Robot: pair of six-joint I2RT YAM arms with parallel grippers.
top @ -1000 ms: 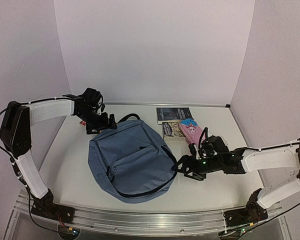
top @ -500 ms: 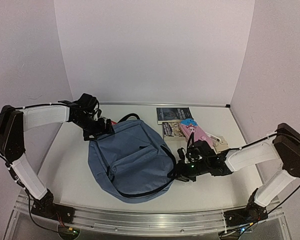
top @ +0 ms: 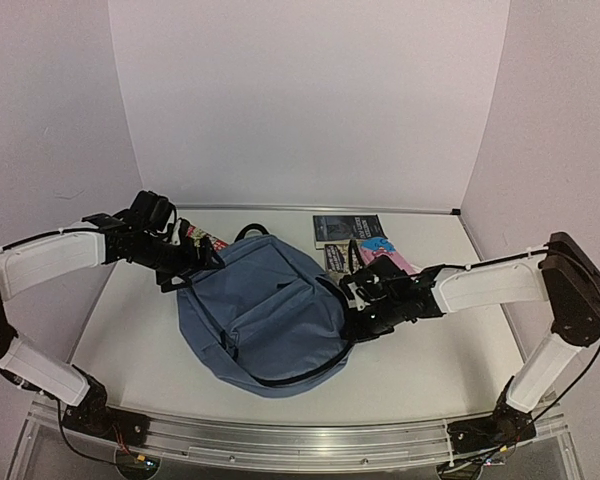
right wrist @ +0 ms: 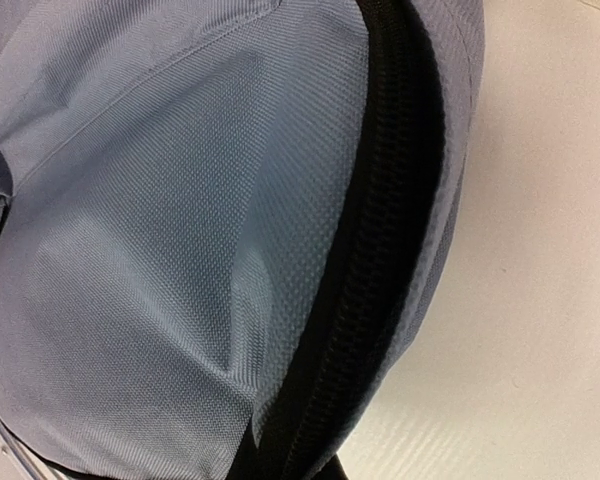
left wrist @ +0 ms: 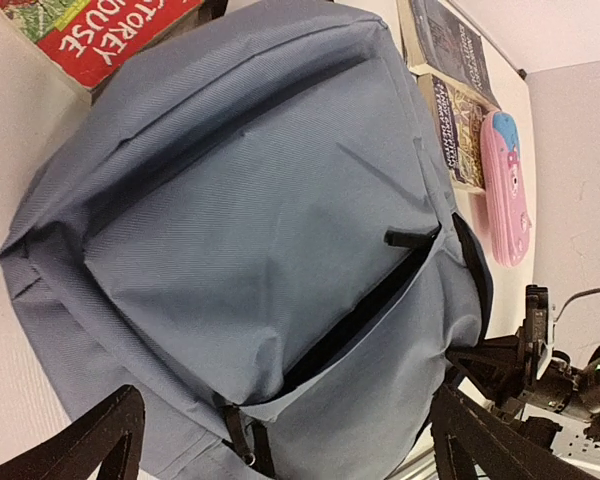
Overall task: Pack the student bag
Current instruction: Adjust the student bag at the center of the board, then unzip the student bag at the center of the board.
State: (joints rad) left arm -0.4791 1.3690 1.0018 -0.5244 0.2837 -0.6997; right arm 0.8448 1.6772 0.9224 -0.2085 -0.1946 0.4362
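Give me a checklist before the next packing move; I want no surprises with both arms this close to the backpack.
1. Left gripper open, at the student bag's far-left corner: ok.
2. Right gripper shut at the bag's right edge: ok.
3. Right gripper actually holding fabric: cannot tell.
4. Main zipper opened: cannot tell; only the front pocket gapes.
5. Pink pencil case and dark books lying outside the bag, uncovered: ok.

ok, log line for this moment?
left tool open at backpack far-left edge | right tool shut at its right zipper edge | books, pink pencil case outside
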